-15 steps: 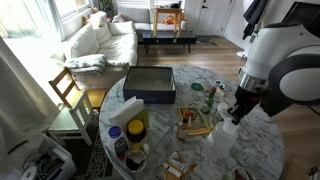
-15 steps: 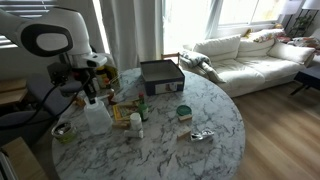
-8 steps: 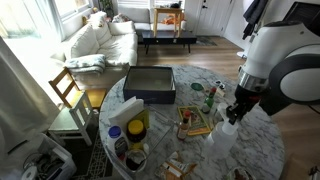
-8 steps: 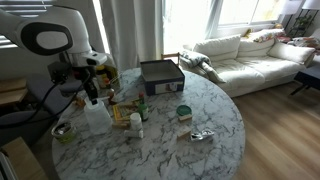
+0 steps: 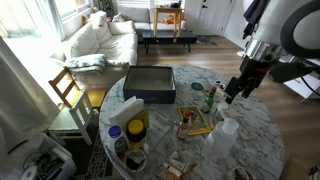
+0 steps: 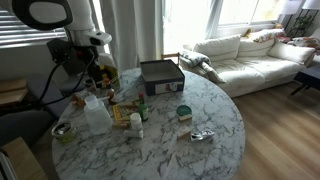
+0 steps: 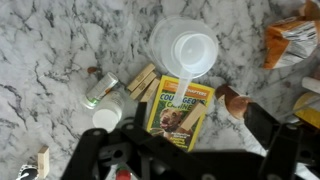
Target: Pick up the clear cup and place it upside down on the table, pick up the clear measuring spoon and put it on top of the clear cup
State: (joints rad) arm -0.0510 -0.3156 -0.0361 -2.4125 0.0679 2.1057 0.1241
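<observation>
The clear cup [image 7: 183, 47] stands upside down on the marbled table [image 7: 60, 50], seen from straight above in the wrist view. The clear measuring spoon [image 7: 195, 50] lies across its top, with its handle reaching over the rim toward the yellow book. Both exterior views show the cup [image 5: 226, 130] [image 6: 97, 113] whitish and standing free. My gripper [image 5: 234, 96] [image 6: 94, 84] hangs above it, well clear of it. In the wrist view the gripper [image 7: 180, 150] is open, its dark fingers [image 7: 268, 125] wide apart with nothing between them.
A yellow book with a dog on it [image 7: 178, 105] and wooden sticks [image 7: 142, 80] lie beside the cup. Nearby are a small green bottle [image 5: 210, 97], an orange snack bag [image 7: 290, 40], a dark box [image 5: 150, 83] and a yellow-capped jar [image 5: 137, 127]. A chair [image 5: 70, 92] stands by the table.
The gripper has opened and risen from the cup, leaving the measuring spoon on top. The cup has stayed in place.
</observation>
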